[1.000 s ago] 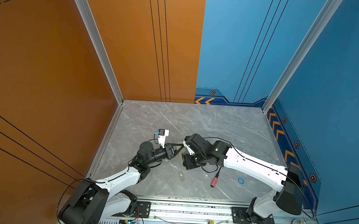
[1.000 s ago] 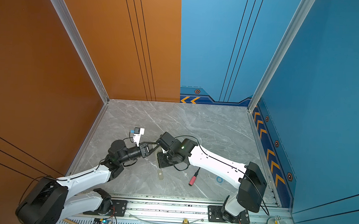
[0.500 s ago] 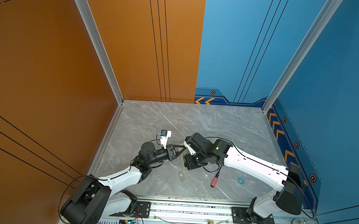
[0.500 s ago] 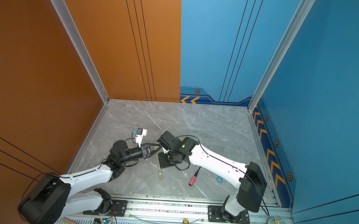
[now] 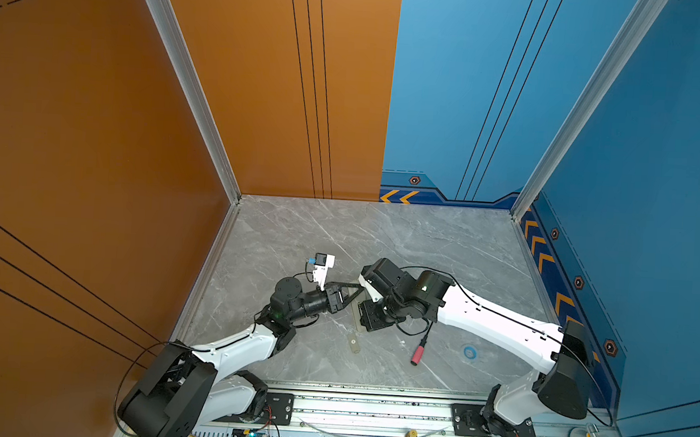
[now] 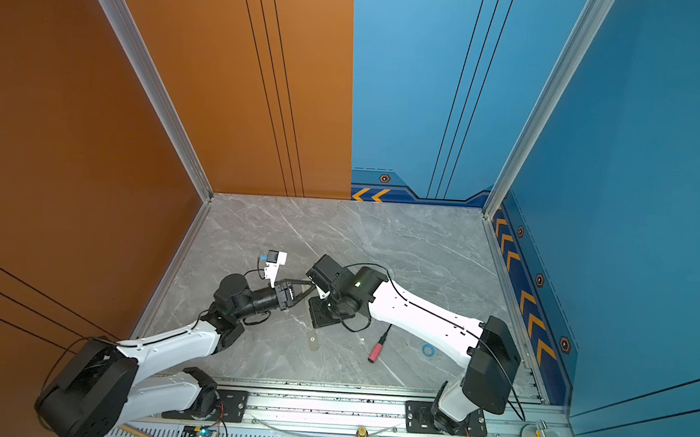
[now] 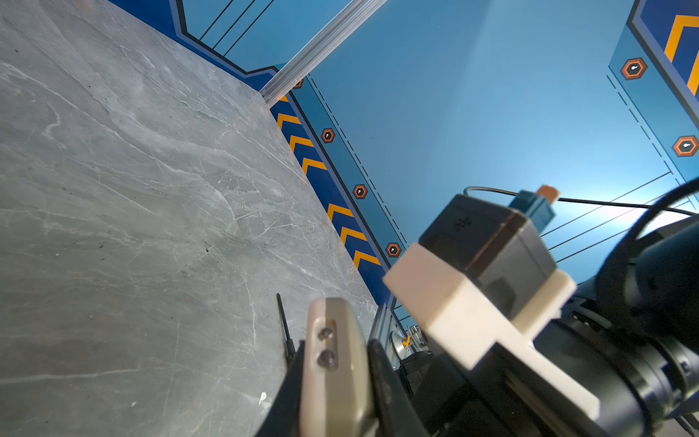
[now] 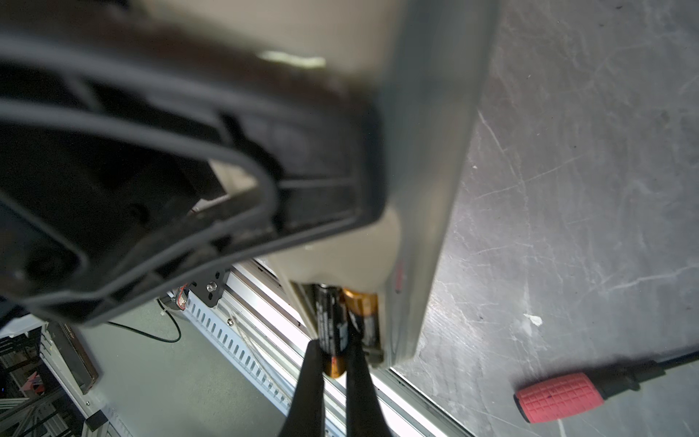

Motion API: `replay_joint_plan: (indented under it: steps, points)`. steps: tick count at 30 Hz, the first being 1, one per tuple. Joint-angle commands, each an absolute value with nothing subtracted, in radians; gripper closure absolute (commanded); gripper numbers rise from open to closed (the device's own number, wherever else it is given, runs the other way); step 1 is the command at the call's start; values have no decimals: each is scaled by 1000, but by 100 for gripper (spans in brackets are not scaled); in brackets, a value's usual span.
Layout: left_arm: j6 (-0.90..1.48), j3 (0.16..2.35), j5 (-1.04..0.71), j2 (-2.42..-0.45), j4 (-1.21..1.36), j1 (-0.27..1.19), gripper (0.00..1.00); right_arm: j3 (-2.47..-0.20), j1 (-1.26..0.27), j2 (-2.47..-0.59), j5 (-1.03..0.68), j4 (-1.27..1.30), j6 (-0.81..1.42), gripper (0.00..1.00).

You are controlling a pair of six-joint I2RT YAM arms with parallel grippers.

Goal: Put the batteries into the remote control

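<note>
Both grippers meet mid-table: left gripper point(image 7: 333, 382) clamps the remote control point(image 7: 334, 363) on edge, while right gripper point(image 8: 333, 378) pinches one of the batteries point(image 8: 333, 333) at the recess beside its seated twin. Seating looks underway; next, press it home.
</note>
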State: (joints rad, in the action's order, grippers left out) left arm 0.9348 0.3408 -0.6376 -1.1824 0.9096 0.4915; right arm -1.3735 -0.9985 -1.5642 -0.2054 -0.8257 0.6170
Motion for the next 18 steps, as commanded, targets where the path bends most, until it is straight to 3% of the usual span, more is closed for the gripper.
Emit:
replay_joint_plan:
  steps: [1, 18]
  points:
    - [968, 345, -693, -1177, 990, 508, 100, -1393, -982, -1571, -142, -850, 615, 94]
    - [988, 340, -692, -1187, 1008, 506, 100, -1399, -980, -1568, -133, -859, 616, 86]
